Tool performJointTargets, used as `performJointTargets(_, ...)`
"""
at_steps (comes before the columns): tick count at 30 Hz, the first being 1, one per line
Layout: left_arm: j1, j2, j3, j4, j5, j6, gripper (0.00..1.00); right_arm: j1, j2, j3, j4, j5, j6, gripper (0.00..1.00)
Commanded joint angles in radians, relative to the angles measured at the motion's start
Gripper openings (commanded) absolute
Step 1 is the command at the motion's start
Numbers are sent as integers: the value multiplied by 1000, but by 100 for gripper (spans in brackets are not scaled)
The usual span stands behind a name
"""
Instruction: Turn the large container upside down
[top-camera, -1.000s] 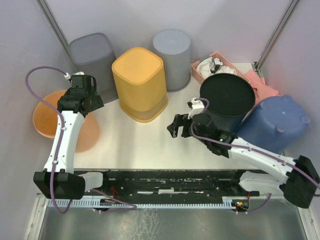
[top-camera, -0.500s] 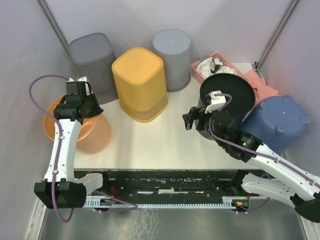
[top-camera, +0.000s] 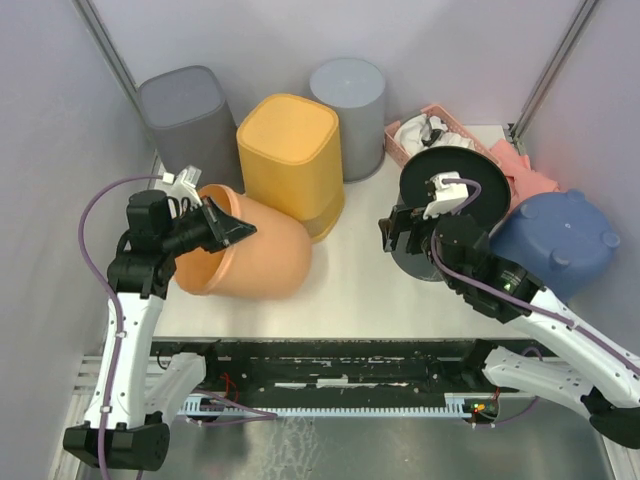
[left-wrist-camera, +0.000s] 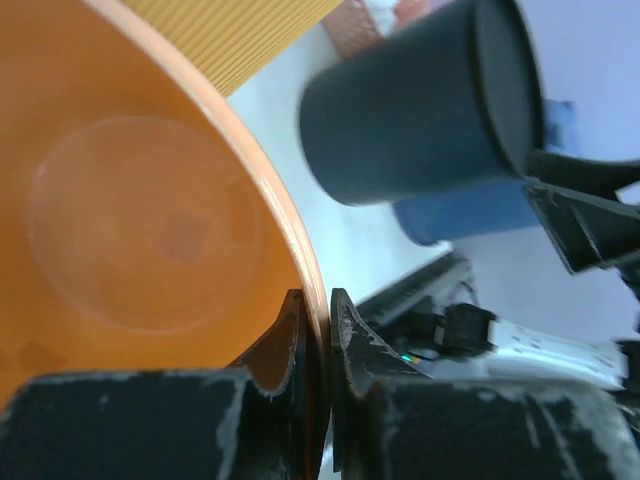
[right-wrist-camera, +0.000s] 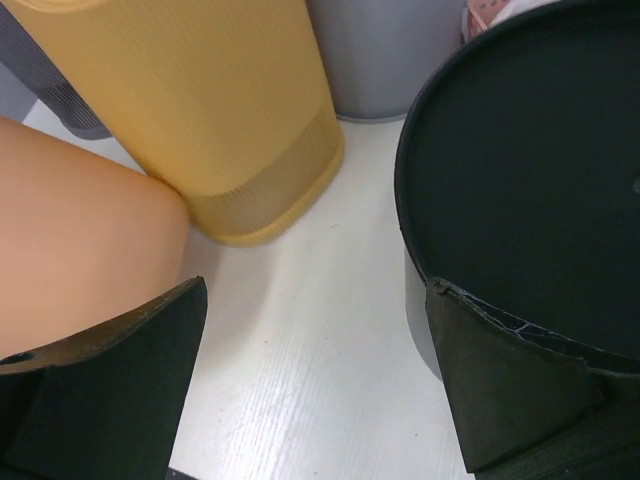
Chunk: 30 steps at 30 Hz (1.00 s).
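The large orange container (top-camera: 262, 256) lies tipped on its side at the left of the table, with its mouth facing left. My left gripper (top-camera: 233, 231) is shut on its rim; in the left wrist view one finger is inside the orange wall (left-wrist-camera: 150, 220) and one outside, with the gripper (left-wrist-camera: 318, 302) pinching the rim. The container's body touches the yellow bin (top-camera: 290, 152). My right gripper (top-camera: 395, 236) hangs open beside the black container (top-camera: 455, 190), holding nothing. The right wrist view shows white table between its gripper (right-wrist-camera: 315, 290), with the orange container's side (right-wrist-camera: 80, 250) at the left.
Upside-down bins stand along the back: a dark grey one (top-camera: 185, 105), the yellow one and a light grey round one (top-camera: 347, 95). A blue tub (top-camera: 555, 235) and a pink basket (top-camera: 430, 125) with cloths sit at the right. The black container (right-wrist-camera: 540, 150) is close to my right fingers.
My left gripper closed on the orange container's rim and tipped it from upright onto its side, toward the right. The yellow bin shifted slightly right. The right arm rose beside the black container.
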<state>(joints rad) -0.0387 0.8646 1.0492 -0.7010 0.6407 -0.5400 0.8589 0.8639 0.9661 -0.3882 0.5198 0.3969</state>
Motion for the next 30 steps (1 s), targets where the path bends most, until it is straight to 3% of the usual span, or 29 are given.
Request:
performJointTargets(1, -26, 29, -52, 115, 296, -221, 3, -11, 47, 159, -115, -66, 69, 99)
performJointTargets(5, -36, 44, -31, 164, 372, -268, 3, -30, 151, 312, -211, -358, 125, 99)
performJointTargets(7, -37, 53, -18, 166, 389, -269, 3, -30, 182, 352, -213, -433, 138, 99)
performJointTargets(16, -36, 51, -184, 245, 413, -275, 3, -31, 164, 283, -182, -302, 169, 99)
performJointTargets(17, -36, 51, -203, 235, 396, -253, 6, -31, 162, 280, -197, -289, 171, 99)
performJointTargets(20, -33, 77, -216, 103, 295, -97, 34, -31, 168, 274, -253, -270, 190, 99)
performJointTargets(23, -33, 112, -204, -14, 93, 30, 58, -31, 175, 253, -311, -269, 232, 99)
performJointTargets(30, -33, 117, -167, -69, -74, 127, 80, -31, 155, 147, -351, -361, 372, 99)
